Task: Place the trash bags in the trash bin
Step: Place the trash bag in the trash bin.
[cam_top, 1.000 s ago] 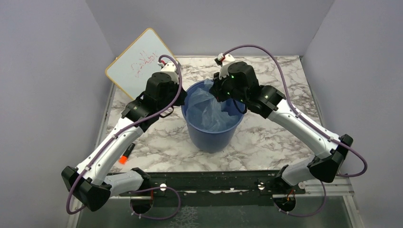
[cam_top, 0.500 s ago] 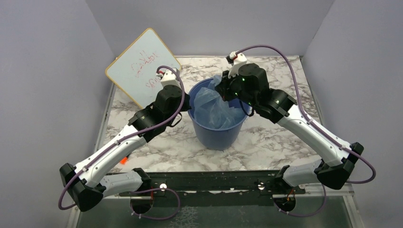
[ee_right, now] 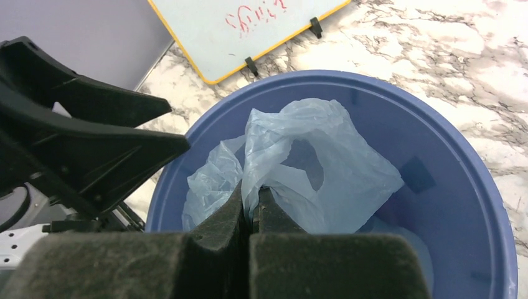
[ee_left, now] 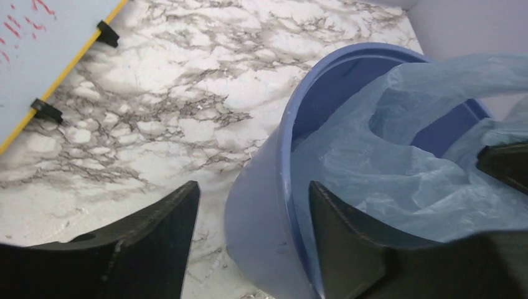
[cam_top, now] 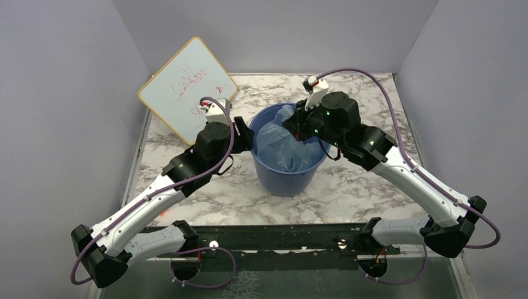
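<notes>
Seen from above, a round blue plastic bucket (cam_top: 283, 180) stands at the centre of a marble-patterned table (cam_top: 373, 106), flanked by two robot arms. A thin, translucent light-blue trash bag (cam_top: 281, 142) is bunched inside the bucket, with its crumpled top about level with the rim.

In the right wrist view, the right jaws are clenched on a fold of the bag at the lower centre of the frame, directly over the bucket's opening. The bag is probably held there so it can be lowered or let go inside.

In the left wrist view, the left jaws are spread wide and straddle the bucket's wall, one finger outside and one inside beside the bag. This is likely meant to steady the bucket, though contact with the wall cannot be made out.

A whiteboard with red writing (cam_top: 187, 87) is propped at the upper left of the overhead frame, apart from the bucket.
</notes>
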